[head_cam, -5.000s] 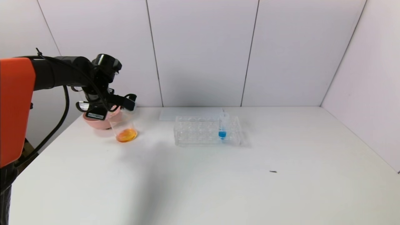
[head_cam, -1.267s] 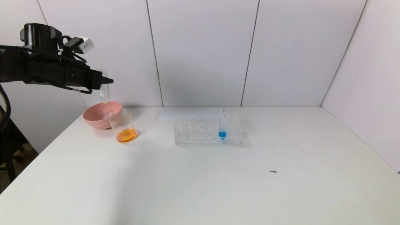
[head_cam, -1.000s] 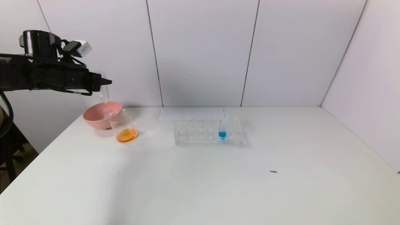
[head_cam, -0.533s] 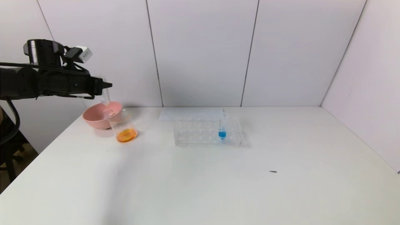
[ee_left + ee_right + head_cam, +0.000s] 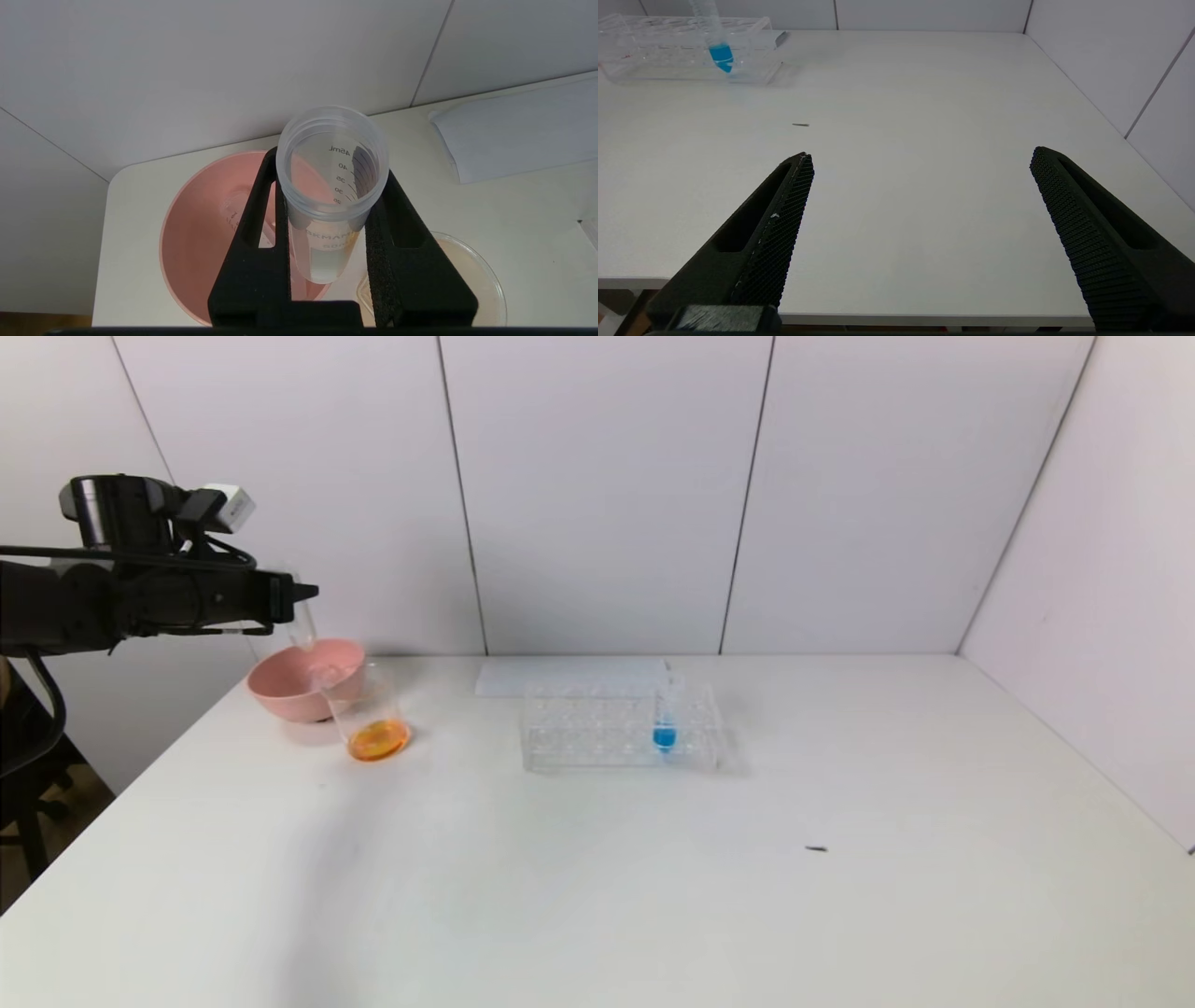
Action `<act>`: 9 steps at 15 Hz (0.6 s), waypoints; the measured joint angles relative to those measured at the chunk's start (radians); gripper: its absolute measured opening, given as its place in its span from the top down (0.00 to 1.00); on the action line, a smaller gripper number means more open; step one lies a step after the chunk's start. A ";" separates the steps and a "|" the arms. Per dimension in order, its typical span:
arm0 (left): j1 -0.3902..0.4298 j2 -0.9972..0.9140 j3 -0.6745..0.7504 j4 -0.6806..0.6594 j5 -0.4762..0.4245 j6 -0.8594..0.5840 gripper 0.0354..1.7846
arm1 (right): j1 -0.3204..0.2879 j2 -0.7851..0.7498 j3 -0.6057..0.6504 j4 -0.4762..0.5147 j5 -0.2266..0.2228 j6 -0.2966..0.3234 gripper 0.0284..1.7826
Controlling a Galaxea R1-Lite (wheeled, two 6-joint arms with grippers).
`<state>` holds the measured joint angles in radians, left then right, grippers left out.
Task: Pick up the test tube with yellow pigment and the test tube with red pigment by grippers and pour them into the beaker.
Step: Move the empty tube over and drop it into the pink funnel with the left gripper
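My left hand (image 5: 327, 219) squeezed an empty tube (image 5: 331, 186) over the pink bowl (image 5: 294, 686), beside the beaker (image 5: 369, 714) of orange liquid on the desk (image 5: 653, 859), and a loose grip could have dropped it, while my right hand (image 5: 920, 224) stayed wide apart.

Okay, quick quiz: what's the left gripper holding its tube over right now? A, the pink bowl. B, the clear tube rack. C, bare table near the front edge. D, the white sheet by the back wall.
A: in the left wrist view the left gripper has its jaws shut on an emptied tube, upright above the pink bowl, with the beaker beside it.
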<state>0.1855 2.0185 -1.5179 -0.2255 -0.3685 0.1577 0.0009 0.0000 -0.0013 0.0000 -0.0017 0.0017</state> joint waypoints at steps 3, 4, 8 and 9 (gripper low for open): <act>0.019 0.030 -0.008 -0.060 0.001 -0.014 0.75 | 0.000 0.000 0.000 0.000 0.000 0.000 0.05; 0.023 0.043 -0.011 -0.079 0.001 -0.021 0.75 | 0.000 0.000 0.000 0.000 0.000 0.000 0.05; 0.039 0.095 -0.043 -0.096 0.021 -0.026 0.75 | 0.000 0.000 0.000 0.000 0.000 0.000 0.05; 0.043 0.111 -0.056 -0.096 0.022 -0.026 0.75 | 0.000 0.000 0.000 0.000 0.000 0.000 0.05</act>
<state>0.2283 2.1296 -1.5736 -0.3217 -0.3464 0.1313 0.0009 0.0000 -0.0013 0.0000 -0.0017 0.0013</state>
